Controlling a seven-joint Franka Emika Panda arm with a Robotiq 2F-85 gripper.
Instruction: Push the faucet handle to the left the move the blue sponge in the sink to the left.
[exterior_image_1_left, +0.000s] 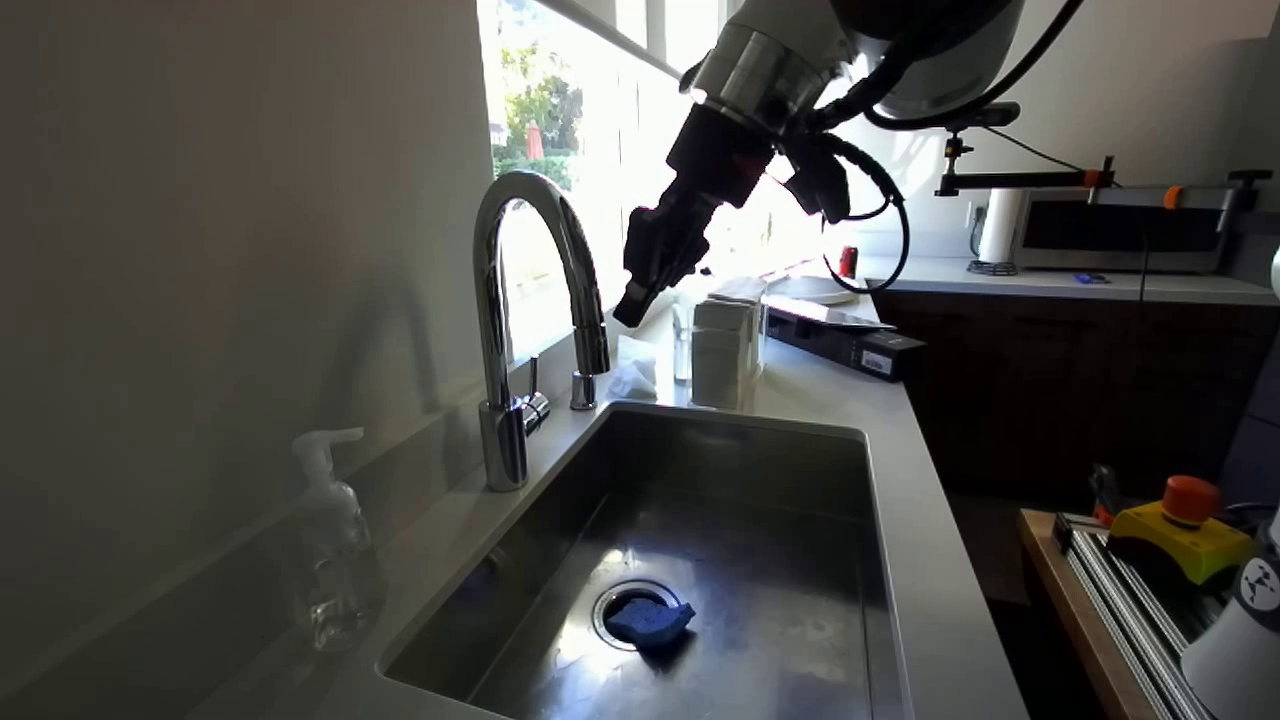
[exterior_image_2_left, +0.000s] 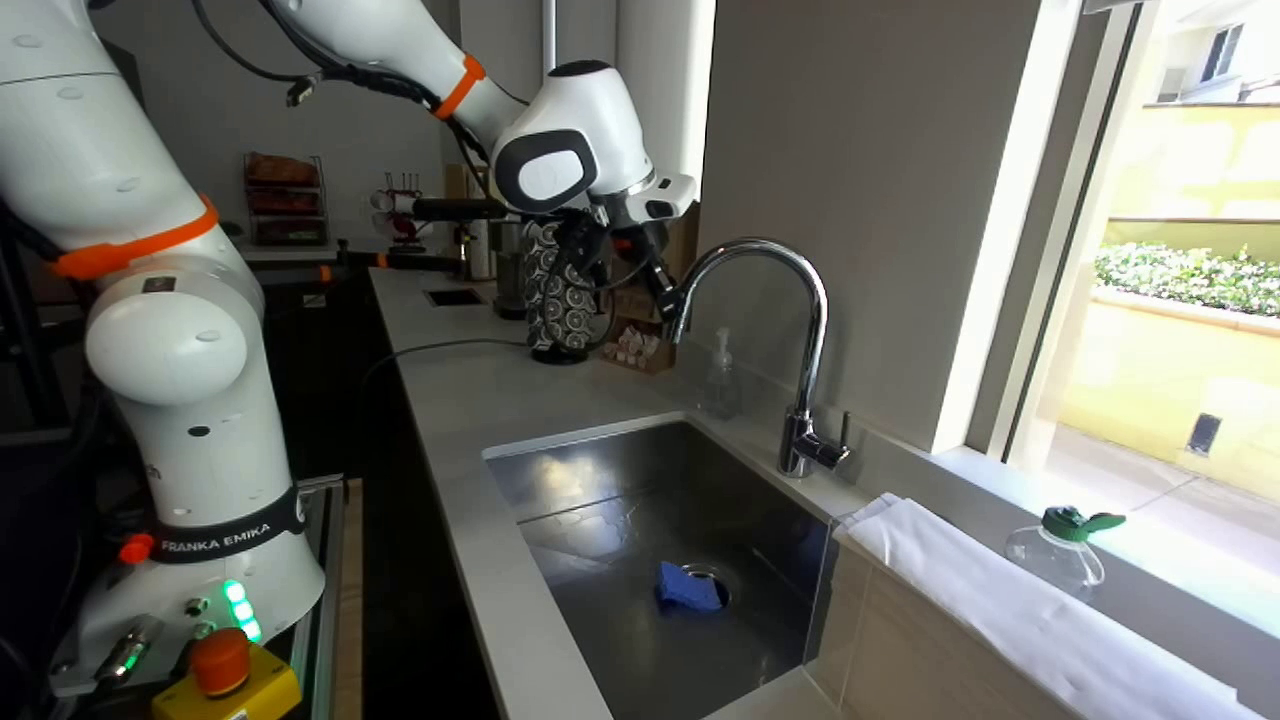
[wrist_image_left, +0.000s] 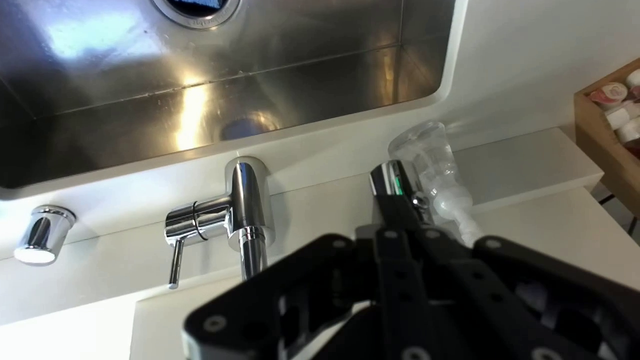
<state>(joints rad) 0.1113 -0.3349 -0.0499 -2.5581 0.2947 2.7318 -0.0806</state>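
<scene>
The faucet handle, a tall shiny gooseneck faucet (exterior_image_1_left: 490, 300), stands behind the sink (exterior_image_1_left: 770, 560) with a small lever low on its side. It also shows in an exterior view (exterior_image_2_left: 817, 330) and the wrist view (wrist_image_left: 248, 200). My gripper (exterior_image_1_left: 630, 305) is shut and empty, beside the faucet's hanging spout end. In the wrist view the fingertips (wrist_image_left: 400, 212) cover part of that spout; I cannot tell if they touch. The blue sponge (exterior_image_1_left: 650, 622) lies on the sink floor, partly over the drain, also in an exterior view (exterior_image_2_left: 688, 587). The wrist view shows only a bluish patch in the drain.
A clear soap dispenser (exterior_image_1_left: 335, 560) stands behind the sink, near the spout in the wrist view (wrist_image_left: 425, 155). White boxes (exterior_image_1_left: 722, 345) stand at one end of the sink. A green-capped bottle (exterior_image_2_left: 1060, 550) and a patterned pod holder (exterior_image_2_left: 560, 290) stand nearby.
</scene>
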